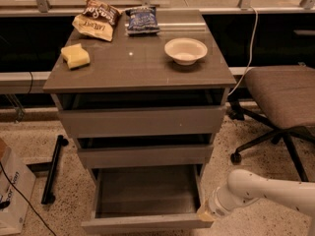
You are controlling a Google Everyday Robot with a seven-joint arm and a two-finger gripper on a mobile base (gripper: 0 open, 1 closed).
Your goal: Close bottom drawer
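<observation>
now bottom drawer (147, 193) open toward camera, front running left-right; pincer (205, 214) at its right corner (grip: cannot tell).

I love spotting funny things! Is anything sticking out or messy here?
Yes: the bottom drawer hangs wide open, sticking out far past the middle drawer above it. The robot's tool sits at one front corner of it. Nothing looks spilled or broken.

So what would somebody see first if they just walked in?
The bottom drawer sticks out of the grey cabinet. A white robot arm reaches in from the right, its end effector at the drawer's front right corner. A white bowl sits on top.
</observation>
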